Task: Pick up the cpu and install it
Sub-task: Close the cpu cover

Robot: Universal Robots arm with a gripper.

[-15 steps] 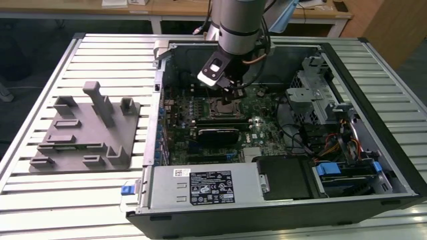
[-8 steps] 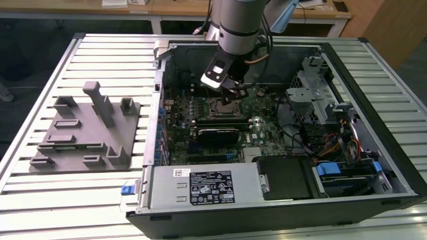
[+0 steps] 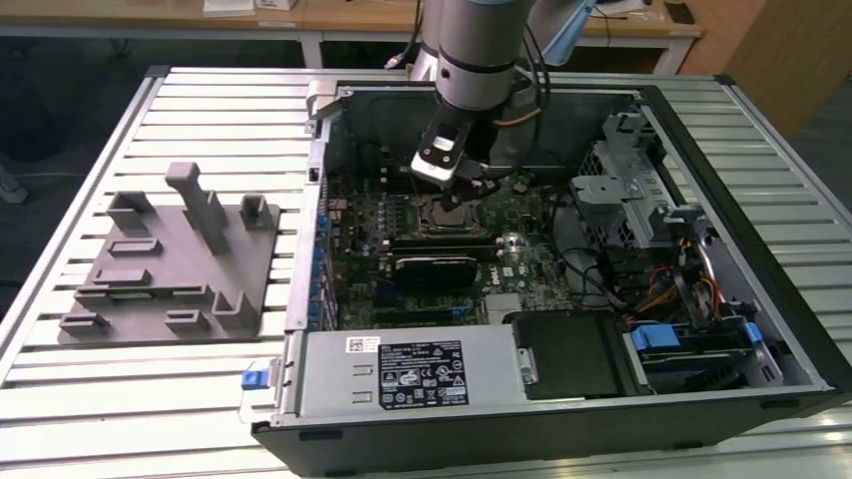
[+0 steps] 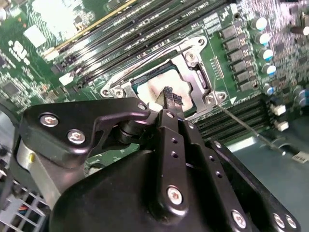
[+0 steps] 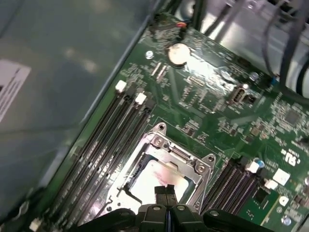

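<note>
The cpu [image 4: 153,90], a thin square chip with a pale silver top, lies flat inside the metal-framed socket [image 4: 195,79] on the green motherboard [image 3: 533,264]. It also shows in the first wrist view, the cpu [image 5: 147,182] sitting in the socket [image 5: 179,155] between rows of memory slots. My gripper [image 4: 169,94] hangs just over the chip with its two black fingers pressed together and nothing visibly between them; in the first wrist view the gripper [image 5: 165,189] tips meet above the chip's near edge. In the exterior view the gripper [image 3: 474,190] reaches down into the open computer case, over the cpu [image 3: 448,214].
The open computer case [image 3: 745,329] lies on a slatted metal table [image 3: 213,110]. A grey plastic fixture [image 3: 174,259] with upright posts stands at the exterior view's left. Inside the case are a black heatsink block [image 3: 433,269], a power supply [image 3: 399,374], a drive cage [image 3: 639,200] and cables [image 3: 665,294].
</note>
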